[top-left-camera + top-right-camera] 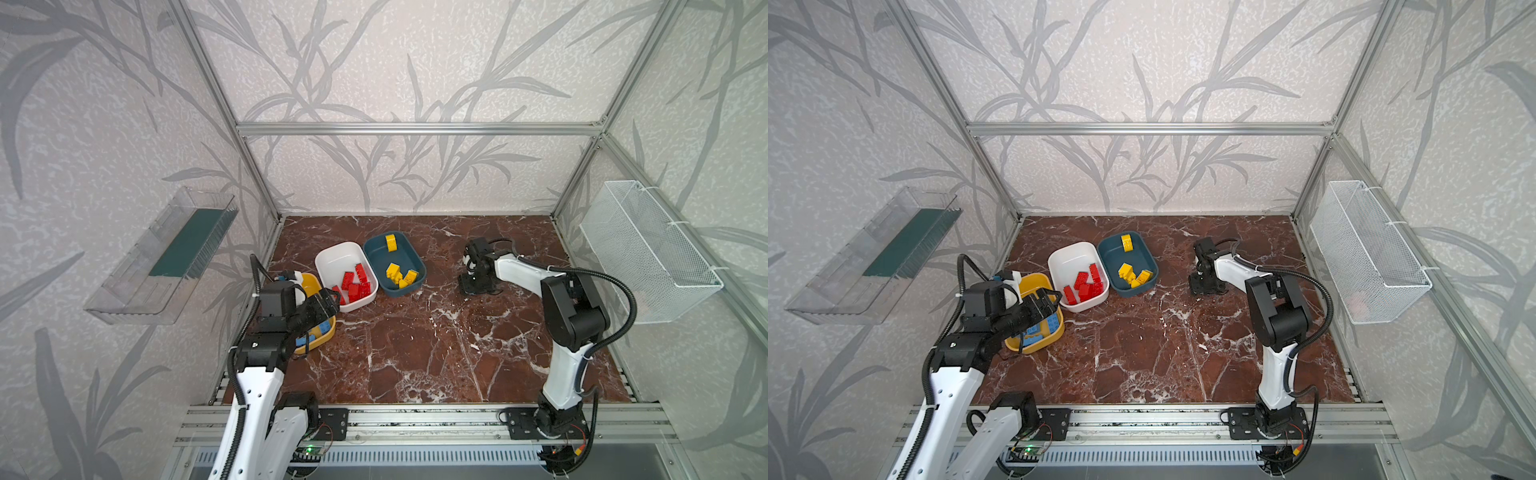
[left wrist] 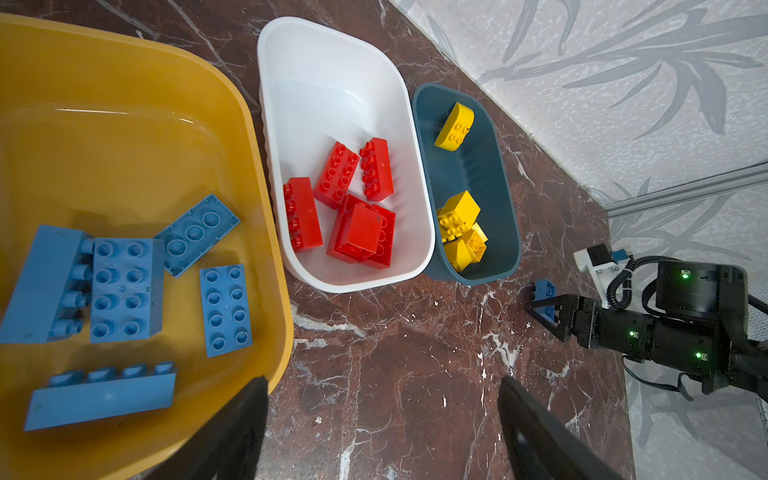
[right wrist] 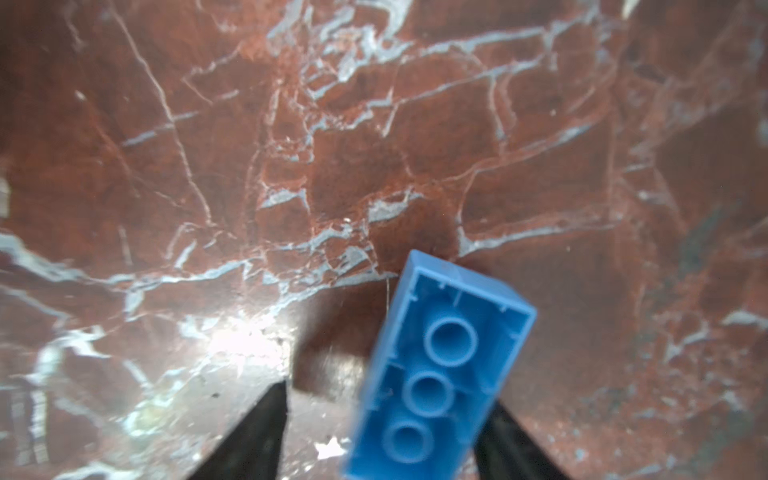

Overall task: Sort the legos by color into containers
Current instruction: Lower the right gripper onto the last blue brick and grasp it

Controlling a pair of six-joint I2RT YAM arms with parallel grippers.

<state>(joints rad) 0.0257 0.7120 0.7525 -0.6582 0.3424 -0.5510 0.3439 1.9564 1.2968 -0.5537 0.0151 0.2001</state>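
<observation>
Three containers stand side by side at the left of the marble floor. The mustard yellow tub (image 2: pixel 257 166) holds several blue legos (image 2: pixel 124 286). Several red legos (image 2: pixel 361 232) lie in the white tub (image 2: pixel 332 62), and several yellow legos (image 2: pixel 457 216) in the dark teal tub (image 2: pixel 473 166). My left gripper (image 2: pixel 382 380) hangs open and empty over the yellow tub's edge (image 1: pixel 311 282). My right gripper (image 3: pixel 390 395) points down at the floor right of the tubs, its jaws around a blue brick (image 3: pixel 440 365). One finger touches the brick; a gap shows at the other.
A clear plastic tray (image 1: pixel 166 257) hangs on the left wall and a white wire-mesh basket (image 1: pixel 648 249) on the right wall. Aluminium frame posts stand at the corners, and a rail (image 1: pixel 415 419) runs along the front edge.
</observation>
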